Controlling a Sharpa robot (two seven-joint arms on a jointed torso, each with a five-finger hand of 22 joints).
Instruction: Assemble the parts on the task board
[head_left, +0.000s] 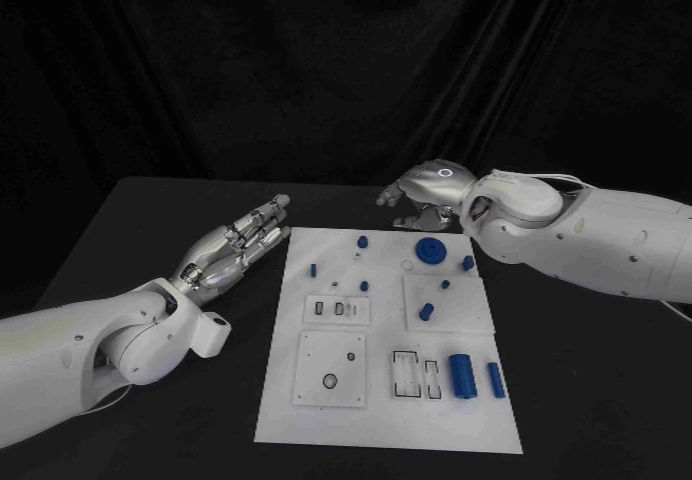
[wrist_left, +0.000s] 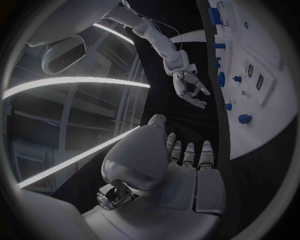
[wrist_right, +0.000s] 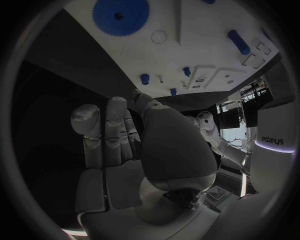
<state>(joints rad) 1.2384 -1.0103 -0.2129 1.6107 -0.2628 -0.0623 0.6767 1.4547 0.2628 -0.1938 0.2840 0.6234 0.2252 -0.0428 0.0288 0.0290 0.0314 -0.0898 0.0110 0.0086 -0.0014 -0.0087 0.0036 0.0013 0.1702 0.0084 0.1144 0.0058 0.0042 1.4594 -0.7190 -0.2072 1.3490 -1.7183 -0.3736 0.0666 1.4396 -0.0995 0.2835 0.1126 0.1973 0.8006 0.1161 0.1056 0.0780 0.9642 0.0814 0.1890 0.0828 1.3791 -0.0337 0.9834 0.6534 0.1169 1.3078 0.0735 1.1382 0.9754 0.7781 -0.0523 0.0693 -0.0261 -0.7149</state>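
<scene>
The task board (head_left: 389, 340) lies in the middle of the black table (head_left: 144, 230), its blue parts (head_left: 462, 374) scattered loose, so assembly is judged not yet begun. The left hand (head_left: 231, 250) is held just beside the board's left edge, fingers extended, nothing held. The right hand (head_left: 426, 195) hovers beyond the far edge, fingers loosely spread, empty, presumably readied for reaching

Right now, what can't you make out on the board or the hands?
- Right hand, head view: fingertips show plainly, pointing left, ahead of its own wrist; the left wrist view shows them spread, holding nothing.
- Small blue pegs at the task board's far end, head view: too small to tell seated from loose.
- Blue gear, right wrist view: cut off by the circle's rim.
- Left hand: palm side faces away in the head view; nothing seen in it.
</scene>
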